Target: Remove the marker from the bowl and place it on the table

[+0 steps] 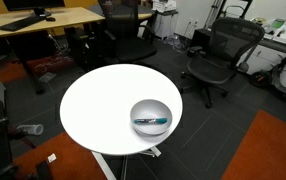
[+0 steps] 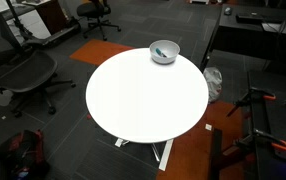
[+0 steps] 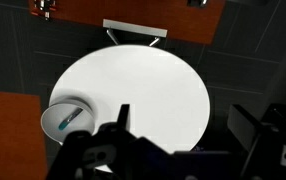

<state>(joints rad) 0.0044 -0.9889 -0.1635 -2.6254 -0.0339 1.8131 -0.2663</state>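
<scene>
The white bowl (image 1: pixel 151 108) stands near the edge of the round white table (image 1: pixel 98 110). The dark and teal marker (image 1: pixel 151 121) lies inside the bowl. Both exterior views show the bowl (image 2: pixel 164 46) on the table (image 2: pixel 148 95), and neither shows the arm. In the wrist view my gripper (image 3: pixel 183 125) hangs high above the table (image 3: pixel 143 85), with its two dark fingers wide apart and empty. The bowl (image 3: pixel 55 124) with the marker (image 3: pixel 71 118) sits at the table's left edge, well to the left of the fingers.
Black office chairs (image 1: pixel 218 55) (image 2: pixel 18 70) stand round the table. A wooden desk (image 1: pixel 43 18) is at the back and a dark desk (image 2: pixel 253 30) stands close to the bowl side. Orange carpet patches (image 1: pixel 273 150) lie on the dark floor.
</scene>
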